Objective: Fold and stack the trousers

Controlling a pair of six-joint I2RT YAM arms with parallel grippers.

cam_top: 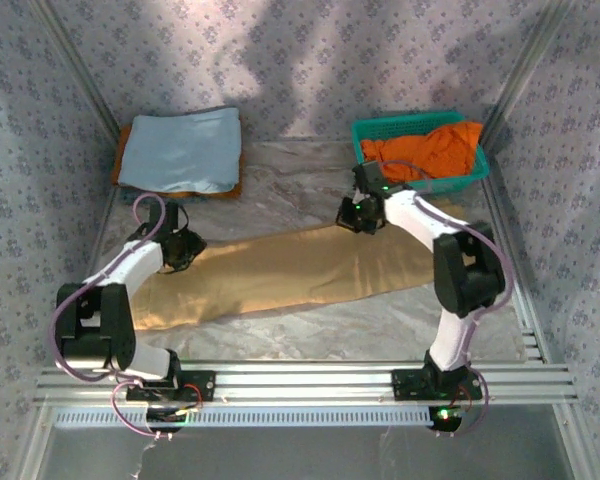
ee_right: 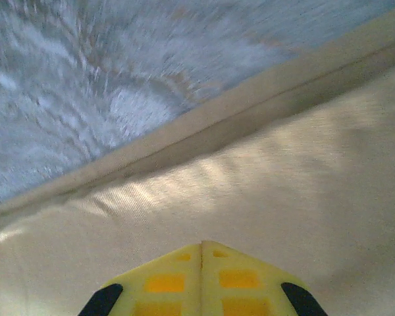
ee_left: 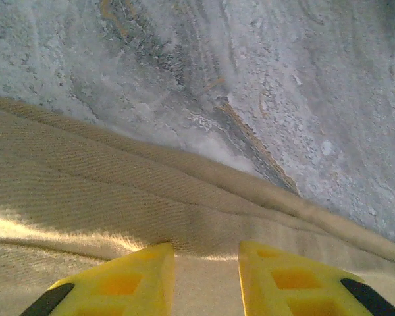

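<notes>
Nearest the top camera, both arm bases sit on the rail. Beyond them the trousers (cam_top: 300,265) lie as one long strip across the table (cam_top: 330,325). The left gripper (cam_top: 180,245) and the right gripper (cam_top: 358,215) are both down at the strip's far edge, well apart. A blue cloth (cam_top: 185,150) and a basket (cam_top: 405,122) stand behind.

Left wrist: its yellow fingers (ee_left: 151,266) stand a narrow gap apart over the edge. Whether they pinch cloth, I cannot tell.

Right wrist: its fingers (ee_right: 164,283) are pressed together just above the tan cloth.

Likely step: taking the far edge for a fold. Next, both pincers need a sure bite before lifting evenly toward the near side.
</notes>
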